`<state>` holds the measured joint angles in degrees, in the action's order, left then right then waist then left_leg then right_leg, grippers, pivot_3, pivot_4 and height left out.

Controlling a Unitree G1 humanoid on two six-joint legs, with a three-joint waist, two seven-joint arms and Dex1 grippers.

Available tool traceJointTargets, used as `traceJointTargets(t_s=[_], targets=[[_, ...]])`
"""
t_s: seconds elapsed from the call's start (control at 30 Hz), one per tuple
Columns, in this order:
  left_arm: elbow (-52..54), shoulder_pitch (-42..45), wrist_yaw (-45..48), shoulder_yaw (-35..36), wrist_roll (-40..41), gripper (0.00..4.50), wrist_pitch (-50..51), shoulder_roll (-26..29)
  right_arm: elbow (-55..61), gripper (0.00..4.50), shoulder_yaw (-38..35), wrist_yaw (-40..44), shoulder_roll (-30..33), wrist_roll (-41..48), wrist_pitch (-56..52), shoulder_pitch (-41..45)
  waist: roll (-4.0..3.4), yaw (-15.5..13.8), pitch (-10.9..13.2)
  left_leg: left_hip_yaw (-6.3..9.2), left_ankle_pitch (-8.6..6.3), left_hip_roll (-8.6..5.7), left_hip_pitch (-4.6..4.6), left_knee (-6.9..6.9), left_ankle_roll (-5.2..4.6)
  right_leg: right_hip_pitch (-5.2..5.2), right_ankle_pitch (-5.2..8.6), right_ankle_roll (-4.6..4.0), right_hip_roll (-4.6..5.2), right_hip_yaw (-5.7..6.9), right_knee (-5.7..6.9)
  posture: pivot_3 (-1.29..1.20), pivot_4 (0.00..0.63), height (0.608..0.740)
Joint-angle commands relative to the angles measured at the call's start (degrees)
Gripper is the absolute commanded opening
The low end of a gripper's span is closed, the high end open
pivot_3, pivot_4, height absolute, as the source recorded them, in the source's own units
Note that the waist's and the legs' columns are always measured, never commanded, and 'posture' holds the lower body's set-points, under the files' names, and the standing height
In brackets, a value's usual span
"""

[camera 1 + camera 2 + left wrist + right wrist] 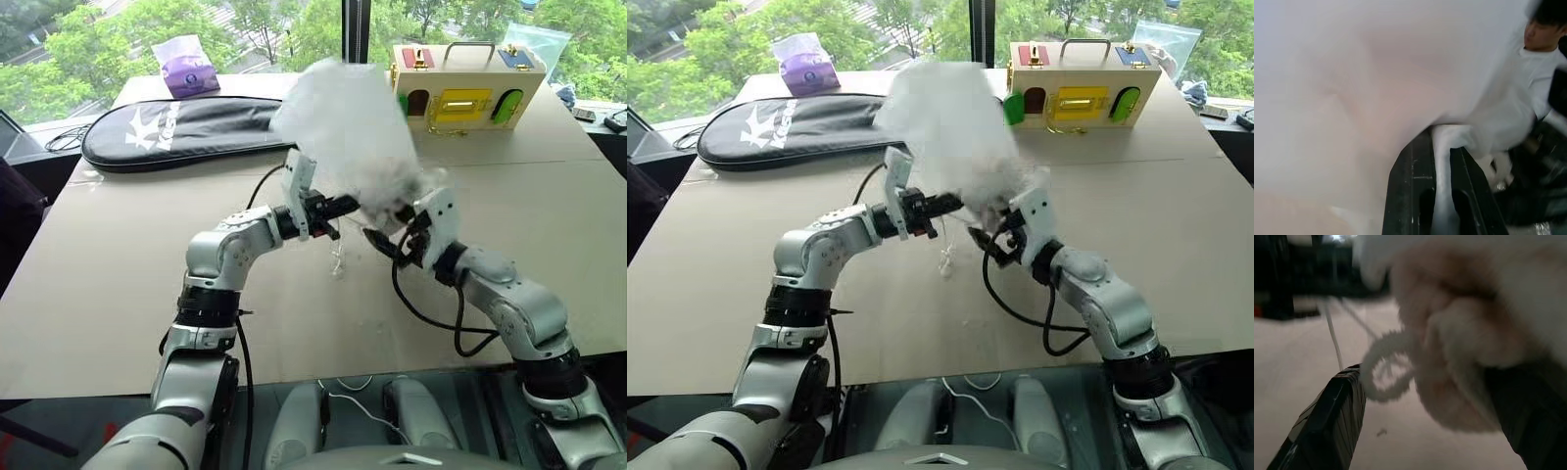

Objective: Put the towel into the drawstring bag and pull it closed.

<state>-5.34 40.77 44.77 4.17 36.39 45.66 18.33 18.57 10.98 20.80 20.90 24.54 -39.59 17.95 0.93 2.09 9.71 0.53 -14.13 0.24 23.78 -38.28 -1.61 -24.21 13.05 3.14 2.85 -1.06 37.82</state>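
- I am standing before a wide beige table (147, 323).
- Big windows (78, 49) are showing green trees and letting daylight in beyond its far edge.

- The drawstring bag (343, 122) was thin, semi-sheer white cloth.
- The towel (1459, 357) looked fuzzy and soft.
- The table (147, 294) was matt beige.
- The racket cover (176, 132) was black fabric.

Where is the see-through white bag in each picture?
Left eye view: the drawstring bag is held up in the upper middle, above both arms.
Right eye view: same bag, upper middle, in front of the black racket cover.
Left wrist view: the bag's cloth spreads across most of the picture; the left end effector pinches it.
Right wrist view: cannot tell the bag apart.
Shared landmark: the black racket cover, in both eye views.
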Motion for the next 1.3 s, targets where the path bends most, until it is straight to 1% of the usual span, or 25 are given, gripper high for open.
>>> traceJointTargets(t_s=[0.03,0.13,0.23,0.3,0.4,0.47,0.57,0.7,0.77,0.8,0.83,0.87,0.9,0.93,0.97,1.03,1.07,1.1,1.2,1.3], targets=[[2.7,0.6,1.5,2.0,3.8,0.0,1.2,0.2,1.0,4.06,-2.0,0.0,0.5,-1.0,-0.2,0.5,0.0,0.1,0.0,-0.04,0.0,0.0,-0.01,0.0,0.0,0.0,0.0,0.0,0.0,-0.04,0.0,0.0,0.15,0.74],[3.2,0.5,1.1,1.5,4.0,0.0,1.8,0.2,2.2,4.06,-1.1,1.5,0.8,-2.2,1.2,0.7,0.01,0.0,0.0,0.0,0.0,0.01,-0.02,-0.02,0.0,0.0,0.0,0.01,0.0,-0.01,0.01,0.0,0.15,0.74],[1.8,1.0,-1.0,1.6,3.2,0.0,1.9,-0.3,7.1,4.06,-2.4,4.6,-0.4,1.5,2.3,0.0,0.02,-0.1,0.0,0.07,0.0,0.01,-0.01,-0.01,0.0,0.0,0.0,0.0,-0.02,0.05,0.03,0.0,0.15,0.74],[0.6,1.3,-2.0,1.5,2.1,0.0,1.2,-0.3,9.5,4.06,-3.7,5.2,0.1,2.1,2.5,-0.8,0.02,-0.1,0.0,0.08,0.0,0.04,-0.01,-0.01,0.0,0.0,0.0,0.0,-0.02,0.05,0.02,0.0,0.15,0.74],[0.2,1.2,-3.0,2.1,2.3,0.0,1.4,-0.8,9.7,4.06,-2.2,6.2,5.1,-2.8,3.6,-3.1,0.03,-0.3,0.0,0.07,0.0,0.04,0.0,-0.02,0.0,0.01,0.0,0.01,0.0,0.05,0.01,0.0,0.15,0.74],[0.5,0.9,-3.2,1.8,2.5,0.0,1.6,-1.0,8.7,4.06,-0.6,7.1,6.6,-4.5,4.6,-4.4,0.06,-0.8,0.0,0.07,0.0,0.01,0.0,-0.03,0.0,0.05,0.0,0.01,0.03,0.06,-0.03,0.0,0.15,0.74],[1.0,0.3,-3.0,0.7,2.4,0.0,1.7,-1.3,6.1,4.06,1.3,6.8,4.4,-5.9,6.1,-3.8,0.07,-1.0,0.0,0.04,0.0,-0.03,-0.02,-0.03,0.0,0.04,0.0,0.0,0.0,0.04,-0.02,0.0,0.15,0.74],[1.5,-0.3,-3.1,0.2,2.7,0.0,2.5,-1.9,0.0,4.06,5.5,5.2,2.9,-13.8,11.1,-0.4,0.07,-1.0,0.0,0.05,0.01,0.02,-0.06,-0.02,0.01,0.02,0.0,-0.01,-0.08,0.04,0.04,0.0,0.15,0.74],[2.2,-0.9,-2.9,-0.2,2.7,0.0,2.8,-1.8,-2.7,4.06,4.4,2.5,0.2,-15.4,13.7,1.3,0.08,-1.1,0.0,0.02,0.01,0.01,-0.05,-0.04,0.01,0.03,0.0,0.0,-0.08,0.02,0.03,0.0,0.15,0.74],[2.4,-1.1,-2.8,-0.4,2.6,0.0,2.9,-1.7,-3.5,3.52,3.6,1.4,-0.9,-15.8,14.4,1.7,0.08,-1.1,0.0,0.02,0.01,0.0,-0.05,-0.05,0.02,0.03,0.0,0.0,-0.07,0.01,0.03,0.0,0.15,0.74],[2.4,-1.3,-2.8,-0.4,2.6,0.0,2.9,-1.6,-3.9,3.24,3.1,1.4,-1.6,-16.0,15.4,1.9,0.08,-1.2,0.0,0.0,0.01,0.01,-0.05,-0.05,0.02,0.03,0.0,0.0,-0.06,-0.01,0.02,0.0,0.15,0.74],[2.4,-1.3,-2.8,-0.5,2.5,0.0,2.9,-1.6,-4.0,2.86,2.8,1.4,-2.2,-16.1,15.9,1.9,0.08,-1.2,0.0,0.01,0.01,0.0,-0.03,-0.05,0.02,0.02,0.0,0.0,-0.04,-0.01,0.03,0.0,0.15,0.74],[2.3,-1.3,-2.8,-0.5,2.5,0.0,2.9,-1.6,-4.2,2.28,2.6,1.7,-2.4,-16.3,16.3,2.0,0.08,-1.3,0.0,0.03,0.01,0.01,-0.03,-0.05,0.02,0.02,0.0,0.0,-0.04,0.01,0.02,0.0,0.15,0.74],[2.2,-1.4,-2.5,-0.7,2.4,0.0,3.0,-1.4,-4.1,1.82,2.4,1.9,-2.9,-16.2,17.0,2.0,0.08,-1.4,0.0,0.04,0.01,0.01,-0.03,-0.04,0.02,0.02,0.0,0.0,-0.03,0.02,0.01,0.0,0.15,0.74],[2.1,-1.4,-2.3,-0.9,2.4,0.0,3.0,-1.3,-4.1,1.26,2.2,2.1,-3.2,-16.2,17.4,2.0,0.08,-1.4,0.0,0.06,0.01,0.01,-0.01,-0.04,0.02,0.03,0.0,0.0,-0.02,0.05,0.01,0.0,0.15,0.74],[1.9,-1.3,-1.2,-1.7,2.1,0.0,3.1,-0.9,-3.7,0.43,1.5,2.2,-4.5,-15.2,17.2,2.7,0.08,-1.3,0.0,0.06,0.01,0.01,0.0,-0.04,0.02,0.03,0.0,0.0,-0.01,0.05,0.0,0.0,0.15,0.74],[1.8,-1.2,-0.6,-2.1,2.0,0.0,3.0,-0.7,-3.7,0.21,1.4,2.5,-4.9,-15.0,17.0,3.2,0.08,-1.3,0.0,0.05,0.01,0.0,-0.01,-0.04,0.02,0.03,0.0,-0.01,-0.01,0.04,0.0,0.0,0.15,0.74],[1.6,-1.1,0.0,-2.4,2.1,0.0,3.0,-0.7,-4.0,0.09,1.3,2.8,-5.3,-14.9,16.9,3.8,0.08,-1.3,0.0,0.05,0.01,0.0,-0.02,-0.04,0.02,0.03,0.0,-0.01,-0.01,0.04,0.01,0.0,0.15,0.74],[1.4,-0.4,1.9,-3.3,2.8,0.0,3.3,-0.7,-7.2,0.09,2.5,4.8,-6.5,-15.2,16.6,6.5,0.08,-1.2,0.0,0.05,0.01,0.0,-0.03,-0.04,0.02,0.03,-0.01,-0.01,-0.02,0.04,0.02,0.0,0.15,0.74],[1.3,0.2,3.4,-4.1,3.2,0.0,4.0,-1.2,-16.3,0.09,2.6,5.2,-10.4,-15.3,18.7,11.2,0.08,-1.1,0.0,0.04,0.01,-0.01,-0.07,-0.04,0.02,0.04,-0.01,-0.01,-0.04,0.04,0.05,0.0,0.15,0.74]])
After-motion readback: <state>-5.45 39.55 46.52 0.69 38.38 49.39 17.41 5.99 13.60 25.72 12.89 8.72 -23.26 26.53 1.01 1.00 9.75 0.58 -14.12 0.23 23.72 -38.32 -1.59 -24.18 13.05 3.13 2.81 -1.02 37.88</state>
